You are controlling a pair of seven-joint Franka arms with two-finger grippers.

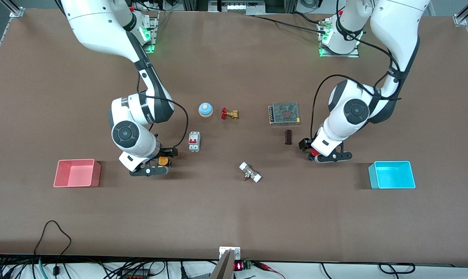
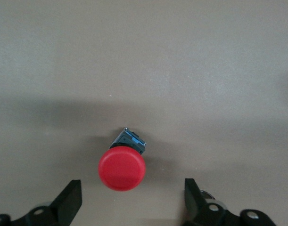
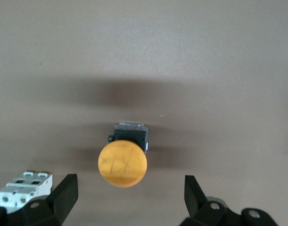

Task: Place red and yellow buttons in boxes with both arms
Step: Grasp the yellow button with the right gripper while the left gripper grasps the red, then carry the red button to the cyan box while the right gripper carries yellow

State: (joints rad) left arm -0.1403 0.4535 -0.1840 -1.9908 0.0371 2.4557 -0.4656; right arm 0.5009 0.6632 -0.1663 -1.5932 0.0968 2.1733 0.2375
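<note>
Nearest the camera, low in the front view, the pink box [image 1: 77, 173] at lower left and the cyan box [image 1: 391, 175] at lower right both sit on the table [image 1: 234, 217]; nothing is seen in either, so no button has been delivered. Taking the front view from left to right: just right of the pink box, the right hand [image 1: 153, 169] is down low over the yellow button [image 1: 163, 161]. The right wrist view shows its fingers [image 3: 63, 195] spread wide on either side of the orange-yellow cap, touching nothing. Mid-frame lie a white breaker [image 1: 194, 141], a blue bell [image 1: 205, 109], a brass valve [image 1: 229, 114], a white-ended fitting [image 1: 250, 172], a mesh-topped power supply [image 1: 284, 113] and a dark block [image 1: 288, 137], none of them task items. Right of centre, the left hand [image 1: 329, 157] is low over the red button [image 1: 314, 152], well apart from the cyan box; the left wrist view shows its fingers [image 2: 70, 200] apart, flanking the red cap without contact. Assessment: both arms appear positioned for grasping; gripping, carrying and release remain outstanding for both buttons.
</note>
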